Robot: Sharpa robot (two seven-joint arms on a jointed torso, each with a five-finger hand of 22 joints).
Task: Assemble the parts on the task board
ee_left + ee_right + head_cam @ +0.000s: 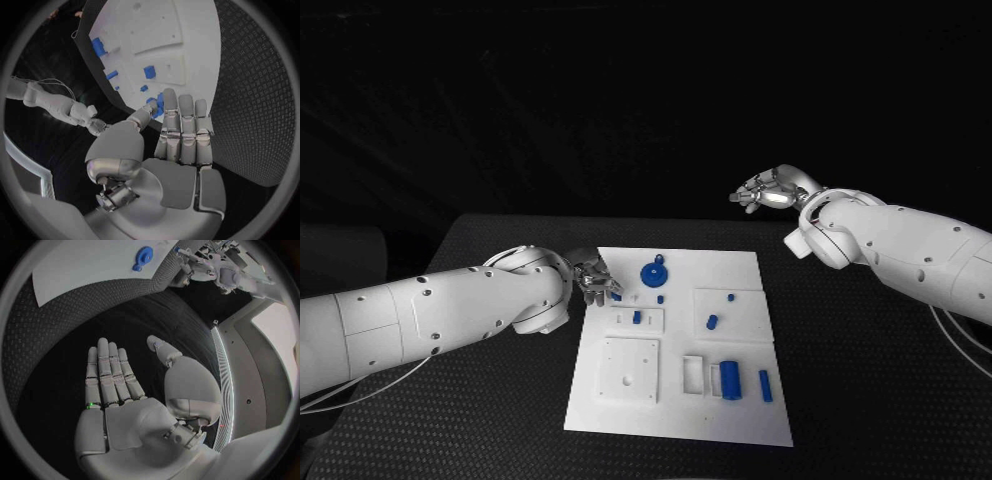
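The white task board [733,270] lies in the middle of the black table. Near its far edge lies a blue gear-like disc [655,273], which also shows past my fingers [155,106] and from the right wrist [143,258]. Small blue pieces [638,317] [711,322] sit mid-board; a blue cylinder [731,380] and a blue bar [764,385] lie near the front right. My left hand [593,278] hovers at the board's far left edge, fingers partly closed, most likely holding a small blue piece. My right hand [769,190] is raised beyond the board's far right corner, flat and empty [119,385].
Raised white blocks and recesses [630,370] stand on the board's near left part. Black textured table [877,400] surrounds the board on all sides. The left hand [212,265] shows beyond the board in the right wrist view.
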